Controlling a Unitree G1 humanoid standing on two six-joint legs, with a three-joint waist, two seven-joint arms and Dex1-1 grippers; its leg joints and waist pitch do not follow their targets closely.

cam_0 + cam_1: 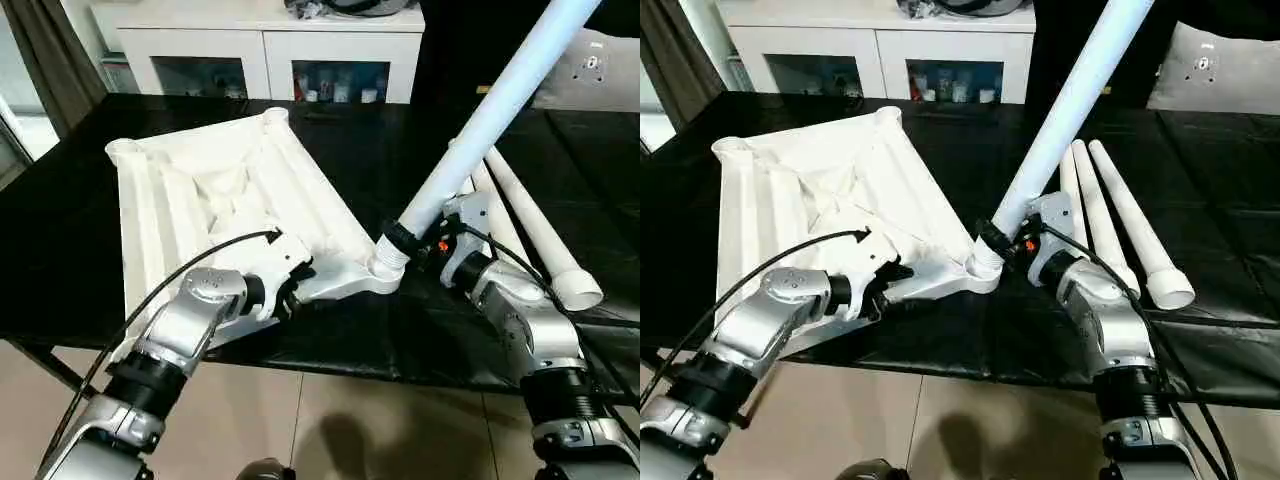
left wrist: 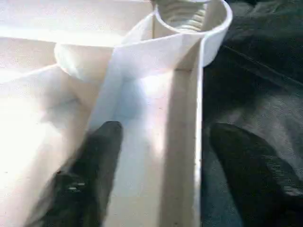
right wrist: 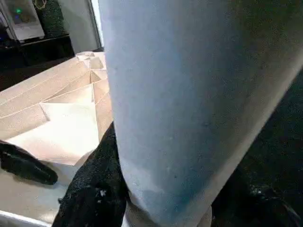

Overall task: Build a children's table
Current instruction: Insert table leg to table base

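The children's table top (image 1: 200, 190) lies upside down on the black table, ribbed underside up. My right gripper (image 1: 425, 245) is shut on a long white leg (image 1: 480, 120) just above its lower end. That end sits at the near corner socket (image 1: 383, 268), and the leg leans up and to the right. My left gripper (image 1: 290, 290) stands open at the top's near rim, left of that socket. One finger (image 2: 102, 151) is inside over the ribs and the other finger (image 2: 246, 161) is outside over the black cloth, with the rim wall (image 2: 182, 142) between them.
Three loose white legs (image 1: 1130, 220) lie side by side on the black cloth to the right of my right arm. A white cabinet with glass doors (image 1: 260, 50) stands behind the table. The table's front edge (image 1: 350, 375) runs close beneath both forearms, tiled floor below.
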